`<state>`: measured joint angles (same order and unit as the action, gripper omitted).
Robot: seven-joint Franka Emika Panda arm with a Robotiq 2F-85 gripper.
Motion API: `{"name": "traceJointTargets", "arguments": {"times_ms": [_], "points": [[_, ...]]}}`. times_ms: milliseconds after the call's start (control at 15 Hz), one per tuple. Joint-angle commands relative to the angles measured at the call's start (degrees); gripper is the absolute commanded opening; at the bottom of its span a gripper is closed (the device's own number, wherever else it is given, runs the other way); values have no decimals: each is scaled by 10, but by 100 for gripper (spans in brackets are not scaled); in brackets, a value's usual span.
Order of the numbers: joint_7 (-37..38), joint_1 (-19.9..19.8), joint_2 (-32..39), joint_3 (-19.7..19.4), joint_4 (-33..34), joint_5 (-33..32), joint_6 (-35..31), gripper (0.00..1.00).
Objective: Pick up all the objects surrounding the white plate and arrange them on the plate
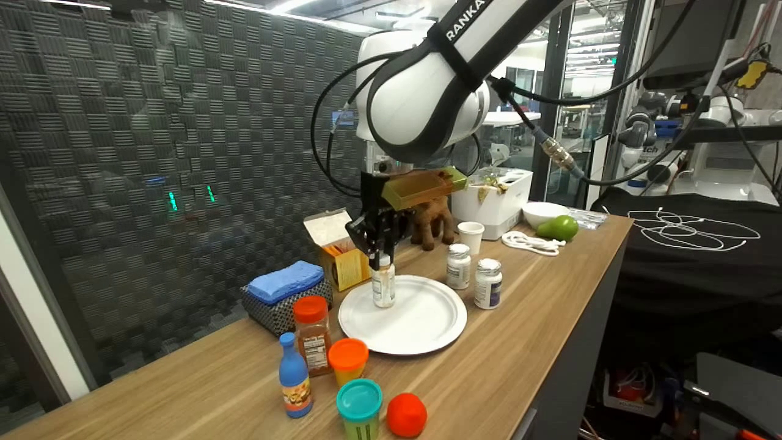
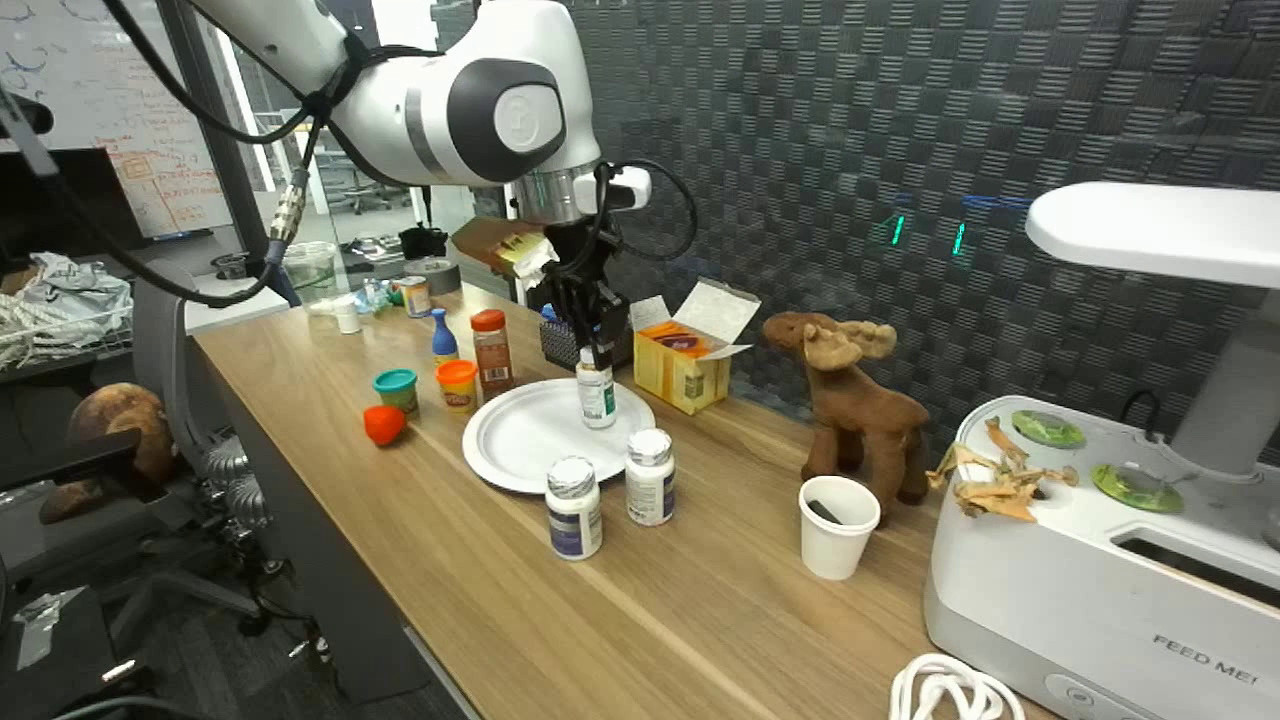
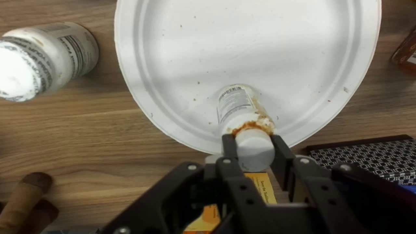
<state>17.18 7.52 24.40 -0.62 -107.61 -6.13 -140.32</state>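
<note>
Watching through the wrist view, I have the pincer (image 3: pixel 253 145) opening to let go of the cap of a small white bottle (image 3: pixel 238 104), a black fingertip (image 3: pixel 229 147) against either side, just below and right of the frame's middle. The bottle stands nearly upright inside the rim of the white plate (image 1: pixel 423 319), its base apparently meeting the surface; in an exterior view that spot falls at the plate's upper left. Off the plate, on the counter (image 1: pixel 525 311) at the lower middle of that frame, I see a red-lidded spice jar (image 1: pixel 314 345), a blue bottle (image 1: pixel 294 374) just left of it, an orange-lidded tub (image 1: pixel 347 359) just right of it, and, near the bottom edge, a green-lidded tub (image 1: pixel 359 403) with a red ball (image 1: pixel 407 415) just beside it. Right of the plate I make out one white bottle (image 1: pixel 458 269) and, lower and farther right, another white bottle (image 1: pixel 487 286). A yellow box (image 1: pixel 353 271) with raised flaps stands behind the plate, at its upper left. In an exterior view, right of centre, I have a brown toy moose (image 2: pixel 865 408), and near it, lower in the frame, a paper cup (image 2: pixel 833 553).
</note>
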Motion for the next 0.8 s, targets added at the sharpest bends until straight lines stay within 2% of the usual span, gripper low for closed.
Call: {"name": "traceJointTargets", "arguments": {"times_ms": [0, 333, 600, 733], "points": [[17, 4, -14, -6, 1, 6, -1, 61], [39, -1, -61, -16, -5, 3, -3, 98], [19, -12, -109, -30, -25, -25, 14, 100], [-11, -28, -125, -26, -41, -11, 30, 100]]}}
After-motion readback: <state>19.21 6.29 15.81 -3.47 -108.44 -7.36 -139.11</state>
